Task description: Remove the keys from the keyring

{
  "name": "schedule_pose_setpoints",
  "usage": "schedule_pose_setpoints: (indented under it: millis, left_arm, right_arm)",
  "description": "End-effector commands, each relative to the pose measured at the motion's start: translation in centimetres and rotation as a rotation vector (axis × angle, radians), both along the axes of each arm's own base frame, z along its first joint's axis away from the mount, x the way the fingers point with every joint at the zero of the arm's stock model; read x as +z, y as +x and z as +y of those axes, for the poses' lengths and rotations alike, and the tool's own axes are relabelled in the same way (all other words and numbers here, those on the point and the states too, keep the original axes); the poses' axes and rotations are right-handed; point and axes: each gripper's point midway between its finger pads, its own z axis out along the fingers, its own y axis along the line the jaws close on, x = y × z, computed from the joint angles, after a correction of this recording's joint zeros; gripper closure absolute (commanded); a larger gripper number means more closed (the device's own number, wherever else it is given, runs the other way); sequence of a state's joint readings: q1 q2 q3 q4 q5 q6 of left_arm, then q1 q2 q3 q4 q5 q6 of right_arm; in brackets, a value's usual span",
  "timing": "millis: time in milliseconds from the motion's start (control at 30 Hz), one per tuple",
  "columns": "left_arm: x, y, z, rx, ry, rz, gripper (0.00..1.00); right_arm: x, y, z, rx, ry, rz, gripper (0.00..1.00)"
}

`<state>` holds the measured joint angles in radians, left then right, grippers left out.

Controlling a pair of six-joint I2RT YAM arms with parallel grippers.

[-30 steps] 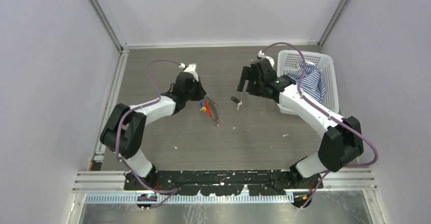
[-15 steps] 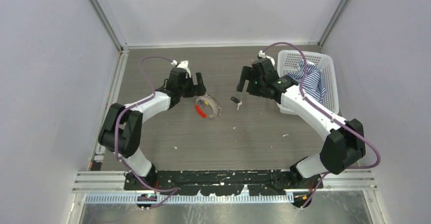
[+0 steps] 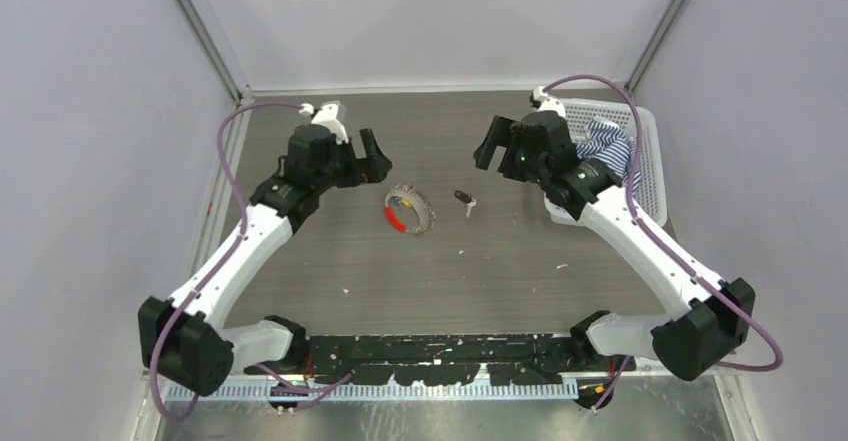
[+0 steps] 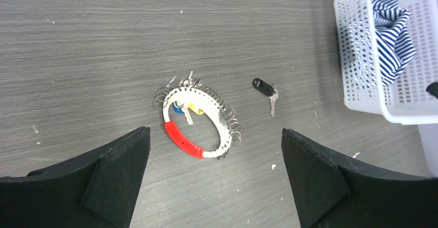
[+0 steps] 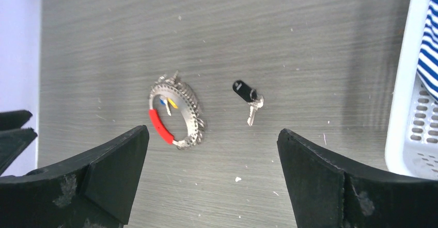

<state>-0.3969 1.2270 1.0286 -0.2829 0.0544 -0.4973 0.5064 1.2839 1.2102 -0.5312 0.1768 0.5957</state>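
Observation:
The keyring lies flat mid-table, a silvery chain-like loop with a red section. Small keys with blue and yellow heads sit inside the loop, still on it. A separate black-headed key lies just right of the loop, also seen in the left wrist view and the right wrist view. My left gripper hovers open, up and left of the keyring, holding nothing. My right gripper hovers open, up and right of the black-headed key, also holding nothing. Both wrist cameras look down on the loop from well above.
A white plastic basket stands at the right rear holding a blue-and-white striped cloth, close behind my right arm. Pale crumbs speckle the grey wood-grain table. Walls close in on three sides.
My left gripper let go of the keyring, opened wide and pulled back up and left. The keyring dropped flat on the table. My right gripper rose slightly and opened fully.

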Motion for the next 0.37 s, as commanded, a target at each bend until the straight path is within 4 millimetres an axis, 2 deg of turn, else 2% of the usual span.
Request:
schedule_pose_setpoints:
  millis: [0,167,333]
  left_arm:
    - [2.4,-2.6,1.2,-0.015,0.026,0.004,0.00]
    - [2.9,-4.0,2.2,-0.012,0.052,-0.019,0.00]
    - [2.8,-4.1,2.4,-0.008,0.062,-0.020,0.00]
  right_arm:
    - [3.8,0.4,-0.7,-0.031,0.045,-0.144,0.00]
    - [4.1,0.1,-1.1,-0.036,0.045,-0.168,0.00]
    - [4.2,0.1,-1.2,-0.040,0.045,-0.167,0.00]
